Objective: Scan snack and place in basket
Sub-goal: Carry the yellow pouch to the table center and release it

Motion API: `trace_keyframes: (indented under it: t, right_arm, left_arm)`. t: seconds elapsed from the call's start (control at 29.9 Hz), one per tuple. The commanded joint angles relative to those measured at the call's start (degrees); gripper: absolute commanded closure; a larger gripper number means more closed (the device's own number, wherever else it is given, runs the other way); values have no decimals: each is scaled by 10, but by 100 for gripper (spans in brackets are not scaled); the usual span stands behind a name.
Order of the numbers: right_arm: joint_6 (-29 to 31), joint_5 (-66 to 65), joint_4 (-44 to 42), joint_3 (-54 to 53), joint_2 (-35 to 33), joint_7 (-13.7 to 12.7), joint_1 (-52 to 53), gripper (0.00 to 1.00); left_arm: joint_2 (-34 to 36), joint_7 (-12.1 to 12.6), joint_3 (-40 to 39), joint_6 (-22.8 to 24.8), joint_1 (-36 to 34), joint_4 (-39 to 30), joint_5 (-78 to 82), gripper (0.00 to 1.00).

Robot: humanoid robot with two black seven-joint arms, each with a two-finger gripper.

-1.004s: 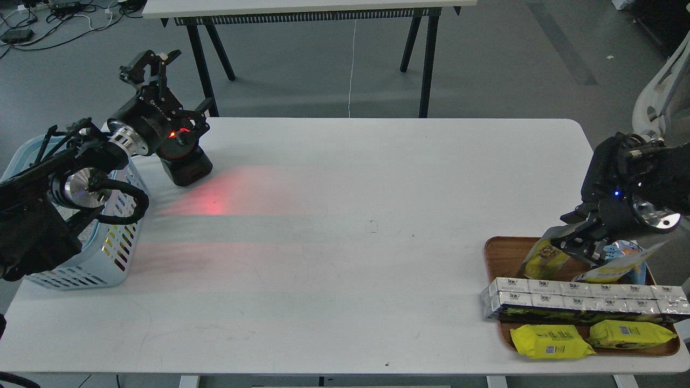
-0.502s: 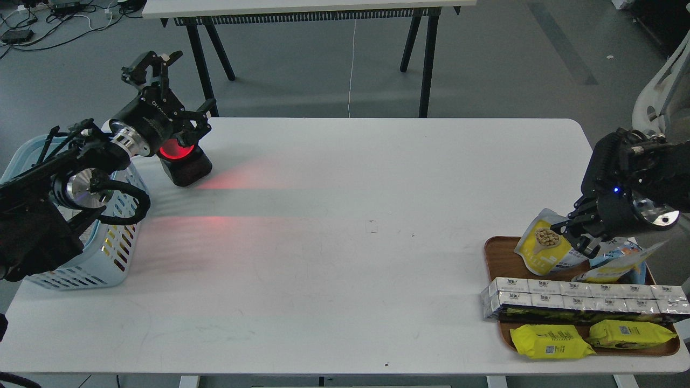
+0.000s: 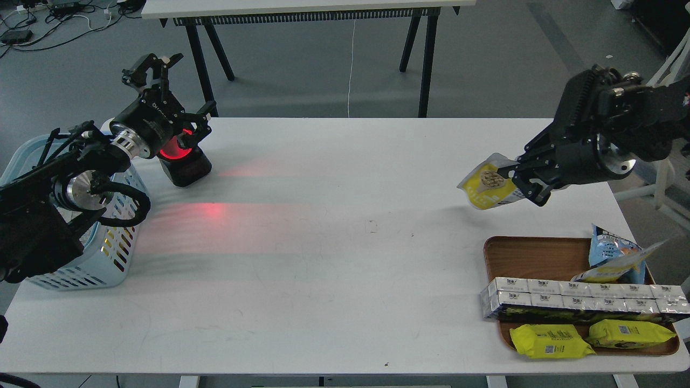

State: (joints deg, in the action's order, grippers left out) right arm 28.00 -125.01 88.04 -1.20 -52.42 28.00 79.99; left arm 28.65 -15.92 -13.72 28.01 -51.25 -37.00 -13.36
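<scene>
Head view shows the white table as the landmark. Above its right side, clear of the surface, the right gripper pinches the snack by one edge, yellow face tilted. Nearer the camera, at the table's front right corner, the wooden tray holds the other packs. At the table's left edge sits the basket. Over the table's far left corner, the left gripper has its fingers spread, beside the red-glowing scanner.
</scene>
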Motion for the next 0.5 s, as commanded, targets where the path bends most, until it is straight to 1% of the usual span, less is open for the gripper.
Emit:
trace_keyframes:
  t: [0.0,0.13,0.23,0.47]
  right_arm:
    - [0,0,-1,-24,80,0,21,100]
    - [0,0,-8,-20,174,0,30,100]
    - [0,0,-32,-19,241,0,25,100]
    - [0,0,-80,-13,346,0,23,100]
  left_arm:
    - [1,-1,-8,0,-3,0,-2,0]
    - [4,0,-27,0,-3,0,-2,0]
    - [7,0,-30,0,-3,0,-2,0]
    - [11,0,-31,0,-1,0,-2,0]
